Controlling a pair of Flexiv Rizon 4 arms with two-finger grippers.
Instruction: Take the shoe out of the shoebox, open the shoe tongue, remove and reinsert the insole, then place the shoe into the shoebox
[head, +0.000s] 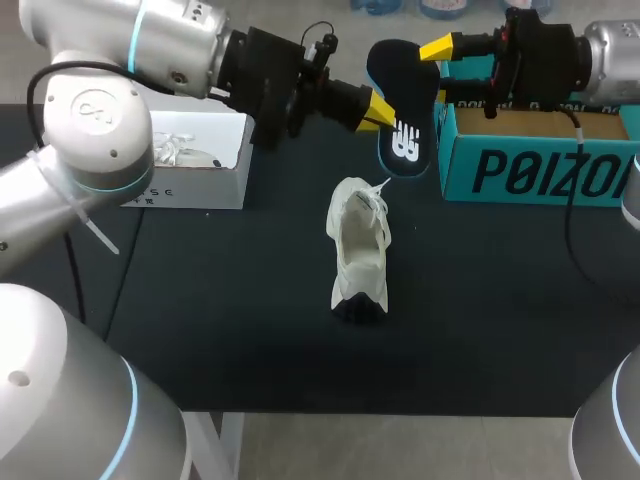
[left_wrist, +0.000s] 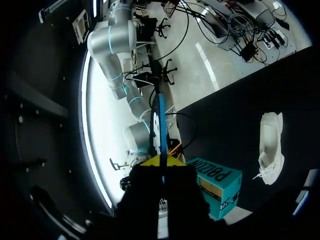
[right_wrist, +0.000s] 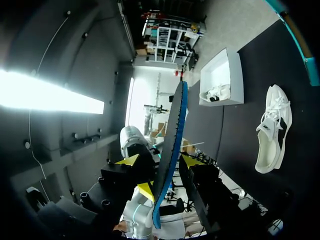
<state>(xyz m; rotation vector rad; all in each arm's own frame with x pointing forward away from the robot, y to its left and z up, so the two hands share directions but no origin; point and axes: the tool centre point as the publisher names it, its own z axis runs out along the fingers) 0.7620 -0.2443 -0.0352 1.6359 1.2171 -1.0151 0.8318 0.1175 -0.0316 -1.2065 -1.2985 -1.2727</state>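
Left claw pinches insole | right claw spread around it

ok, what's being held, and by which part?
The black, blue-edged insole, pinched at one long edge by the left gripper; the right gripper straddles it, open.

Left gripper pinches the insole (tips together) — right gripper faces it, fingers spread wide.

Black table, white shoe at ctr, teal shoebox far right, white box far left
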